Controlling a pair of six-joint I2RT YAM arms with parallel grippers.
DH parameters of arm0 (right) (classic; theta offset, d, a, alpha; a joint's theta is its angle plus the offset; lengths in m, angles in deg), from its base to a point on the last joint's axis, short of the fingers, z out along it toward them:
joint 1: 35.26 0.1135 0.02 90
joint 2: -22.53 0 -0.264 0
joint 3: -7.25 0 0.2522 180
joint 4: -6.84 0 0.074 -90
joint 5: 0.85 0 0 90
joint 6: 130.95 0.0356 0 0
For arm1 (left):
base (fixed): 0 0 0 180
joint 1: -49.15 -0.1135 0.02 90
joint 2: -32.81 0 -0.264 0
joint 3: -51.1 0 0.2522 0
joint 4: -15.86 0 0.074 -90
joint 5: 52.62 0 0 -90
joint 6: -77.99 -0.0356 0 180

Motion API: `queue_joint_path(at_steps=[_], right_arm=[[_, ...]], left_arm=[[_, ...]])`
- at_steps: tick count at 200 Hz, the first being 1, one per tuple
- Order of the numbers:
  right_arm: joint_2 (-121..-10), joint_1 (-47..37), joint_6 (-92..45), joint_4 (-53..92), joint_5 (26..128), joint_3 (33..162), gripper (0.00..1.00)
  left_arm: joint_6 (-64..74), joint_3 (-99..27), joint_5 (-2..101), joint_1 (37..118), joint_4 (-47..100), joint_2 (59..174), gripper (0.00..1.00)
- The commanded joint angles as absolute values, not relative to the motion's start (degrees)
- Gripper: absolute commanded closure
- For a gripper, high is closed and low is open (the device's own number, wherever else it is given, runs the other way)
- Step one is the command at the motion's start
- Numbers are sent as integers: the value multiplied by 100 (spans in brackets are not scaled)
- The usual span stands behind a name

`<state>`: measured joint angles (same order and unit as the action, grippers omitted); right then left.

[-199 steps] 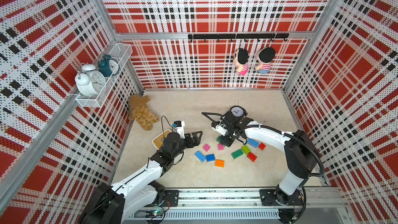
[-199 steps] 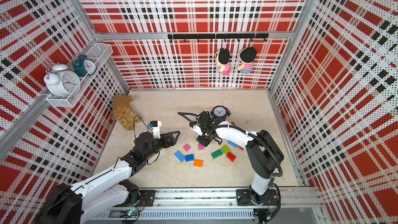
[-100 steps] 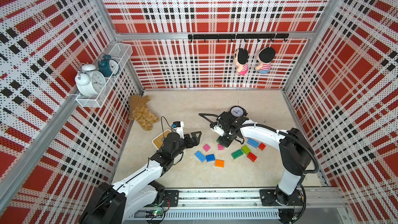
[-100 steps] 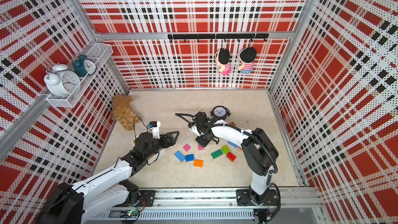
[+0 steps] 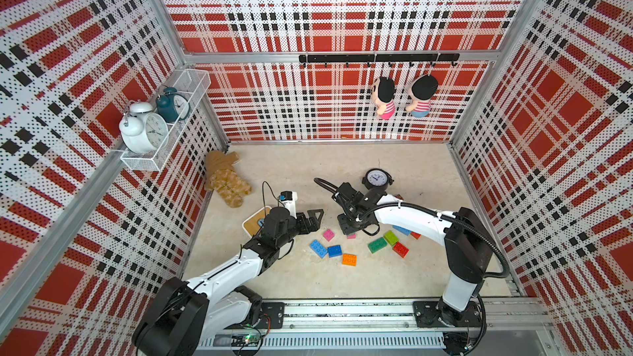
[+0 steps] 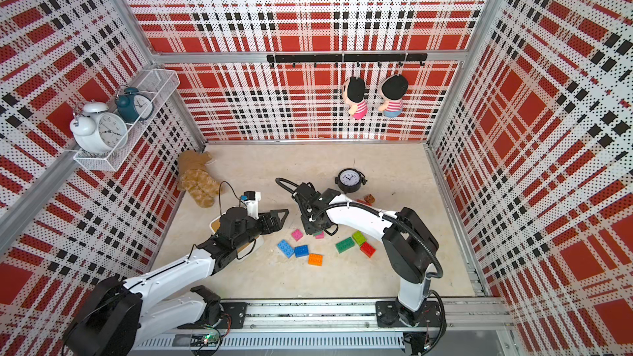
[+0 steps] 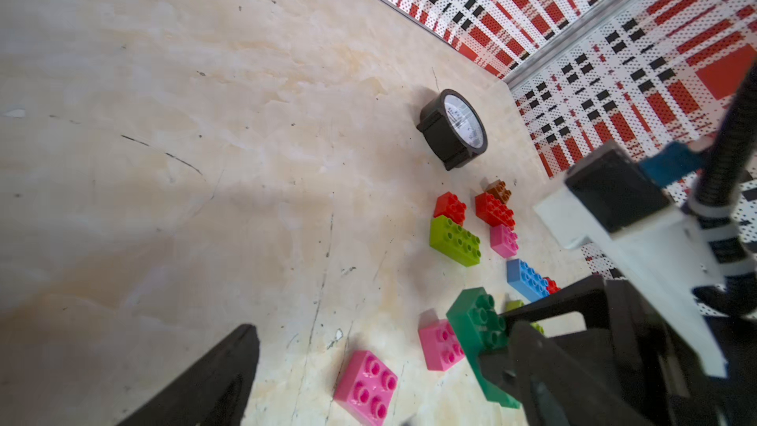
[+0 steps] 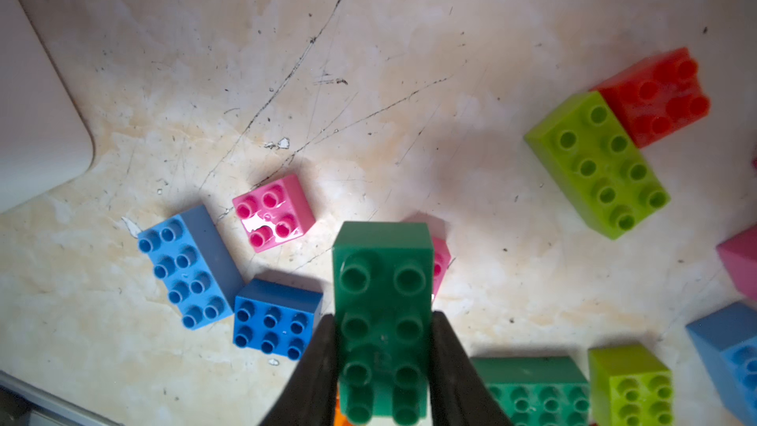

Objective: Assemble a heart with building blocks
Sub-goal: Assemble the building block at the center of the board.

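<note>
**Stage of assembly.** No part of the heart was yet joined. The loose blocks [image 5: 334, 251] were scattered on the tabletop [image 5: 342, 279] below and around the right fingers [image 8: 321, 362]. These were closed on a dark green block [image 8: 383, 276], its long axis aligned with them, free end projecting past their tips, studs turned wristward. The left fingers [image 7: 213, 379] were spread wide, empty.

Abt 16 blks [image 5: 334, 251], 3 clocks [image 5: 376, 178], 2 hanging dolls [image 5: 385, 97], 1 teddy [image 5: 226, 179].
</note>
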<state>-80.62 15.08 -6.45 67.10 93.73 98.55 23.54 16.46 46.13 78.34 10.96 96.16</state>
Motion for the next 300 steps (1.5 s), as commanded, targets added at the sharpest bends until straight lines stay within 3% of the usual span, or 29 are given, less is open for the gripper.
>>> queue_joint_path(at_steps=[1,210,300], right_arm=[[-8150,1519,270,6711,9569,9866,88],[-8438,1369,859,6459,9241,9212,91],[-8668,1158,-1155,6924,9248,9103,100]], left_arm=[[2248,1798,4749,8168,765,9566,2],[2222,1827,4766,8194,510,9898,2],[2199,1879,4702,8079,548,9707,2]])
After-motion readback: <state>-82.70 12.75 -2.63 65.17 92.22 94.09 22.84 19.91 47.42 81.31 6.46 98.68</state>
